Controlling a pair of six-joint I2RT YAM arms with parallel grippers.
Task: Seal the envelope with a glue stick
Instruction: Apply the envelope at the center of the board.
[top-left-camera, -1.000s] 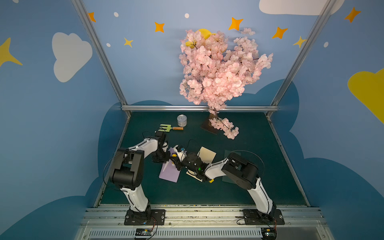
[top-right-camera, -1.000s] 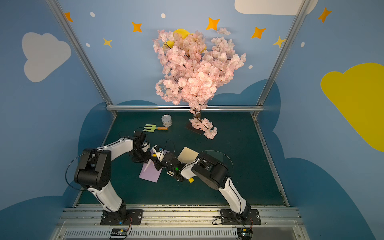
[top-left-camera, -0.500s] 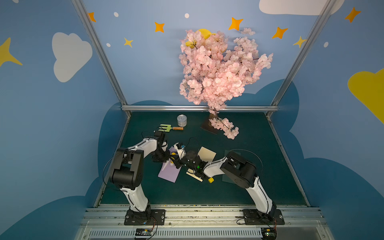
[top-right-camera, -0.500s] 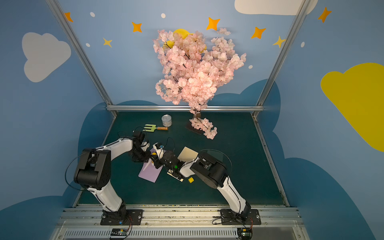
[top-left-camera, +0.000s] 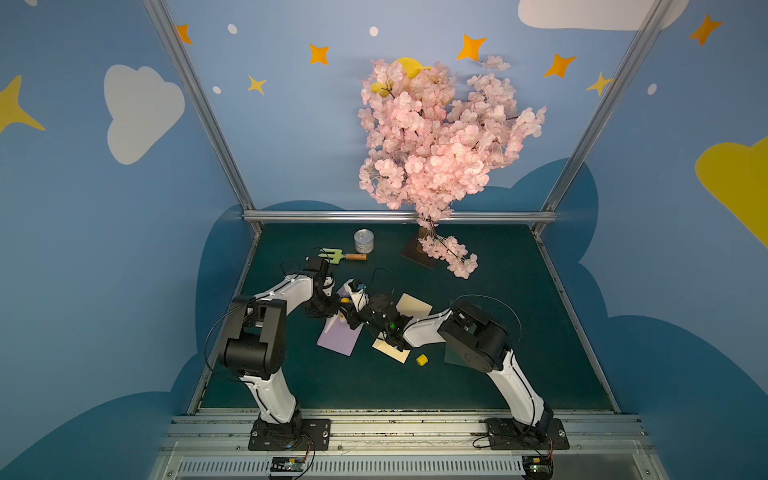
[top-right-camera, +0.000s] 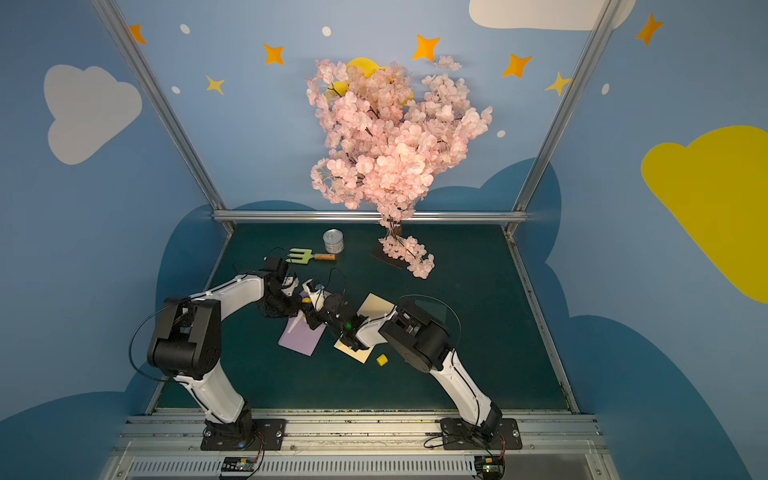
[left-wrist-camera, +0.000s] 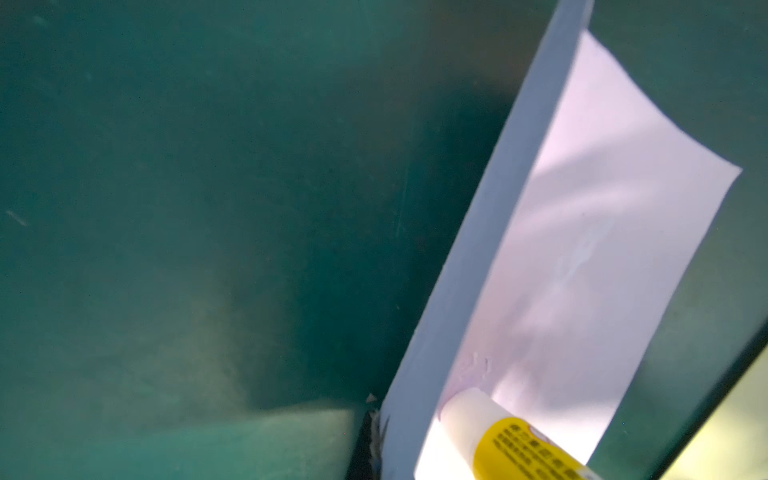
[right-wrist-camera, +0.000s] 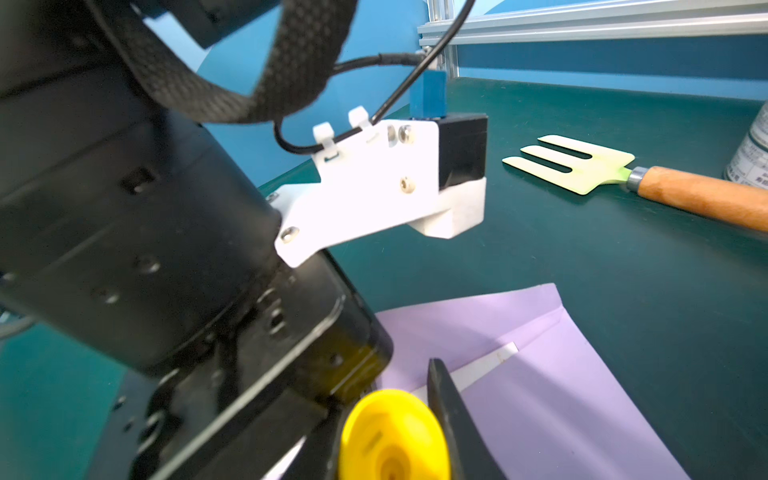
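My right gripper is shut on the yellow glue stick, whose round base sits between its dark fingers. The stick has no cap on, and its white tip rests on the open flap of the lilac envelope. My left gripper is shut, with a fingertip at the flap's edge. Whether it pinches the paper does not show. The cream-yellow envelope lies flat beside the lilac one, its middle hidden under my right arm.
The loose yellow cap lies just right of the cream envelope. A dark green envelope lies under my right elbow. Behind are a garden fork, a tin can and the blossom tree on its base.
My right gripper with the glue stick has moved a little left and farther back, closer to the left gripper. The left arm has barely moved.
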